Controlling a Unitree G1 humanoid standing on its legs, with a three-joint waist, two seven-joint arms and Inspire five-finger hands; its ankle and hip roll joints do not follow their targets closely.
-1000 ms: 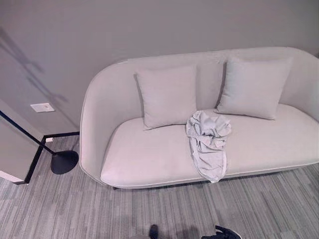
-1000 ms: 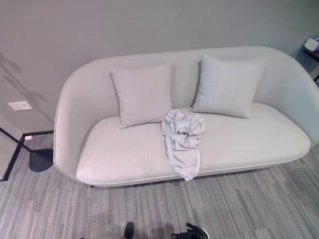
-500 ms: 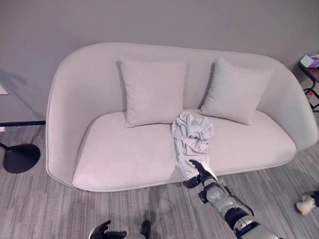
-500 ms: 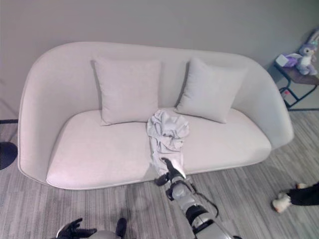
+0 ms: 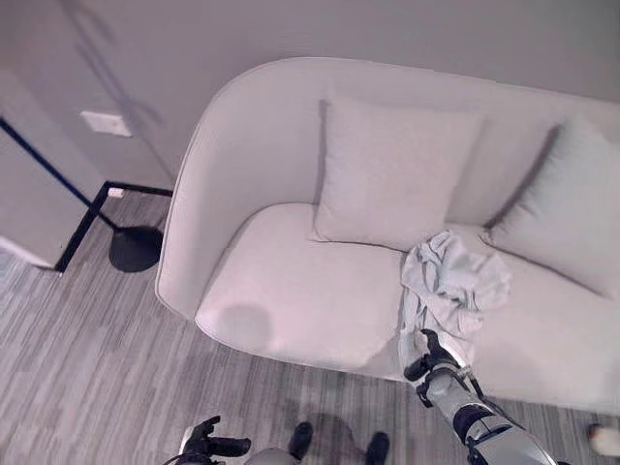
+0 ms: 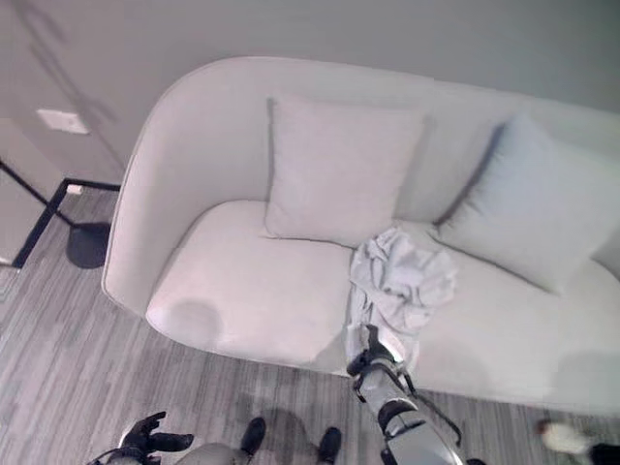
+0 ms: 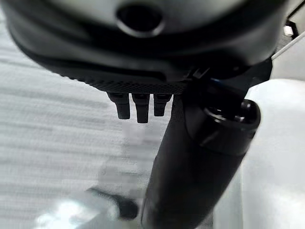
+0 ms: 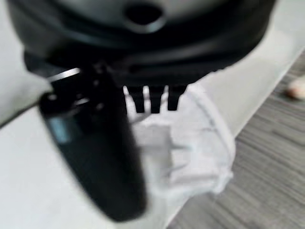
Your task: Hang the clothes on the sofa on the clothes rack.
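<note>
**Right hand at the garment's hanging edge**

We see the crumpled pale garment [image 5: 448, 291] on the sofa [image 5: 291, 291] seat, spilling over the front edge at 5 o'clock from the left cushion [image 5: 392, 174]. Our right hand [image 5: 429, 354] meets its lower end (grip unclear to us). Left hand [image 5: 208, 444] hangs low, fingers loosely spread.

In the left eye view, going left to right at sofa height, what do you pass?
Black lamp base → sofa's left arm → left cushion → crumpled garment with the right hand at its hanging end → right cushion.
</note>
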